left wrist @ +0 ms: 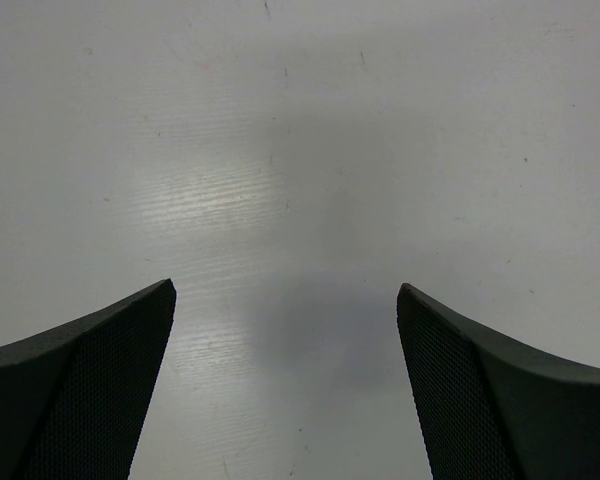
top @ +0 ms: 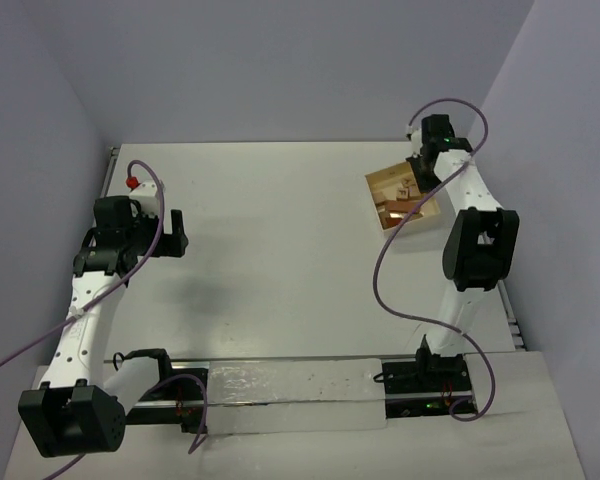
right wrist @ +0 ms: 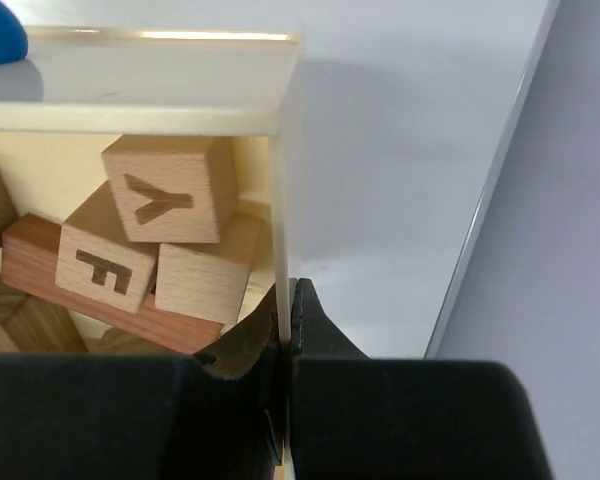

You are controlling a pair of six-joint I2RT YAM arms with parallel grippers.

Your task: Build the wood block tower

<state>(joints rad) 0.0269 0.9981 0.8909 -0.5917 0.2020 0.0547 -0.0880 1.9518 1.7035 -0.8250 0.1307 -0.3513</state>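
Small wooden blocks lie loose inside a pale wooden box (right wrist: 285,150): a cube marked Y (right wrist: 170,190), a cube marked F (right wrist: 105,265), a plain cube (right wrist: 205,282) and a reddish-brown bar (right wrist: 35,262). No stacked tower shows in any view. My right gripper (right wrist: 287,300) is shut on the box's thin side wall, one finger inside and one outside. In the top view the box (top: 390,192) sits tilted at the far right under my right gripper (top: 421,166). My left gripper (top: 176,232) hangs open and empty over bare table (left wrist: 286,290).
A blue thing (right wrist: 0,35) shows at the box's far corner. The table's right edge and the grey wall (right wrist: 580,250) run close beside the box. A red-tipped part (top: 132,183) sits on the left arm. Cables loop near both bases.
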